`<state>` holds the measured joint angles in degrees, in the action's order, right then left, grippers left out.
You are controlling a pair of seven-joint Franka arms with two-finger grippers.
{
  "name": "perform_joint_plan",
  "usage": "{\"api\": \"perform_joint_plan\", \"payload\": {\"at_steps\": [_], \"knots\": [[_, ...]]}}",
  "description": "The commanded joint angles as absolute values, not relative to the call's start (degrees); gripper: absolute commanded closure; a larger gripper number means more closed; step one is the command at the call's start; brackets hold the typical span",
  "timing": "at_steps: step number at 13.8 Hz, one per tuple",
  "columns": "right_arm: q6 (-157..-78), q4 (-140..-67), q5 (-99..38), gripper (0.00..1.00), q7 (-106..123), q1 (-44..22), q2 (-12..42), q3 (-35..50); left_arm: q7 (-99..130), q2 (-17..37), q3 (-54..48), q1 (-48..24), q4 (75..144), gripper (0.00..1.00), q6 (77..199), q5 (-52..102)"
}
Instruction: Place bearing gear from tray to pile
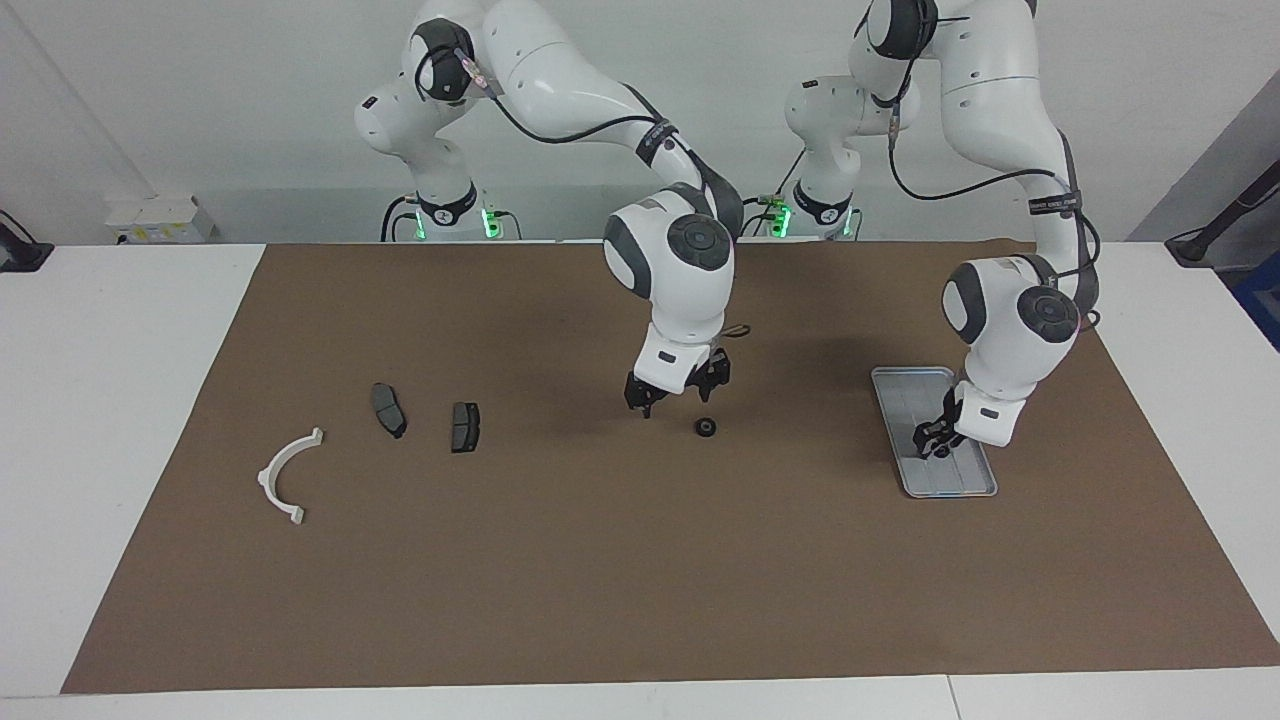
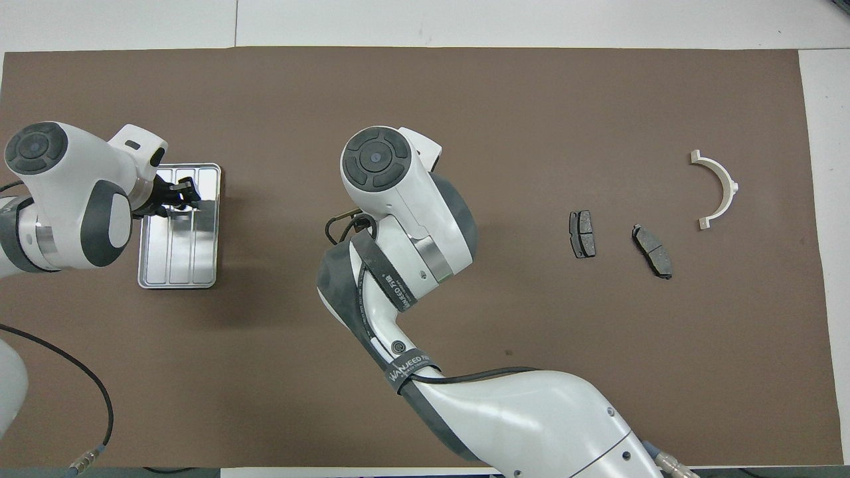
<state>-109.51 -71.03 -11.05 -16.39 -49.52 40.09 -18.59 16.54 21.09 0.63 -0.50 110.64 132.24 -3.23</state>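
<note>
Presently, the task's thing, a small black ring-shaped bearing gear (image 1: 706,427) with a ribbed rim, lies on the brown matte mat (image 1: 600,560) that covers the white counter (image 1: 100,400). It sits between the tray and the pile, on neither of them, and well apart from both.

The flat rectangular silver-grey metal tray (image 1: 905,395) (image 2: 179,259) has rounded corners, a raised rim and lengthwise ridges with a reflective finish. It lies toward the left arm's end of the counter.

The pile lies toward the right arm's end, its three parts loose and not touching:
- a white semicircular plastic arc bracket (image 1: 268,470) (image 2: 727,186) with squared ends
- a dark grey brake-pad-like plate (image 1: 388,409) (image 2: 652,250), next to the bracket
- a second dark grey plate (image 1: 465,426) (image 2: 582,234), beside the first on the gear's side

Left hand (image 1: 935,440) (image 2: 178,196): low over the tray, pointing down at its ridged floor. It is partly open; whether it is clamped on anything cannot be told from either view.

Right hand (image 1: 680,395): over the bare mat just beside the bearing gear, not touching it. Its black fingers stand apart and hold nothing. In the overhead view the arm's own white body hides both this hand and the gear
</note>
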Motion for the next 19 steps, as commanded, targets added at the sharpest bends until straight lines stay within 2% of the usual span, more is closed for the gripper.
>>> {"api": "perform_joint_plan", "payload": {"at_steps": [1, 10, 16, 19], "knots": [[-108.1, -64.61, -10.99, 0.0, -17.84, -49.48, 44.29, -19.42, 15.56, 19.07, 0.18, 0.18, 113.29, 0.44, 133.86, -3.25], [-115.22, -59.59, -13.01, 0.0, -22.41, -47.81, 49.04, -16.61, 15.64, 19.07, 0.26, 0.26, 113.38, 0.45, 134.65, -3.25], [-115.93, -59.33, -13.18, 0.0, -22.94, -47.03, 50.54, -16.09, 15.56, 19.07, 0.26, 0.26, 113.38, 0.45, 135.09, -3.25], [-113.74, -59.94, -14.15, 0.0, -23.03, -46.85, 49.92, -15.12, 15.56, 19.16, 0.26, 0.87, 113.38, 0.45, 135.44, -3.25]]}}
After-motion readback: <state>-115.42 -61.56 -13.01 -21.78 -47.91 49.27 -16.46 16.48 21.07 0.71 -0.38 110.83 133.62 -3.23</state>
